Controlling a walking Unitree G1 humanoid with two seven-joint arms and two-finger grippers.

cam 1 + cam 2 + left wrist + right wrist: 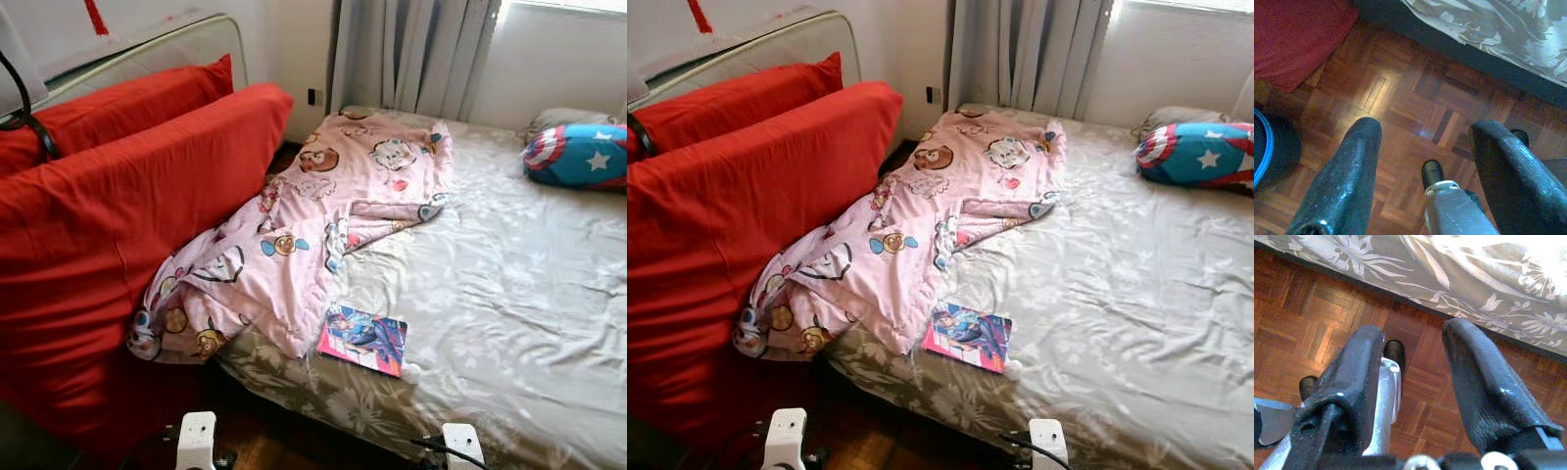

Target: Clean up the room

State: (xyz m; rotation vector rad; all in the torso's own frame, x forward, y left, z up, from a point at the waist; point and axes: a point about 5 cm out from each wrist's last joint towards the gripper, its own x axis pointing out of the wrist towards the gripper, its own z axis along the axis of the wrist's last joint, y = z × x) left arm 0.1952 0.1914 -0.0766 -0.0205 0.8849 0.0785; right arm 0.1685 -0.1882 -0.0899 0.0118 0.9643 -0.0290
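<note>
Parquet floor (pixel 1400 98), book (pixel 362 339) at bed (pixel 509 294) edge, pink blanket (pixel 313 215).

Counted on the bed (pixel 509 294): 1 pink cartoon blanket (pixel 304 225), 1 book (pixel 362 338) and 1 star-patterned pillow (pixel 578 155). Beside it, 2 red cushions (pixel 118 215) are seen. 1 curtain (pixel 411 54) is hung behind.
</note>
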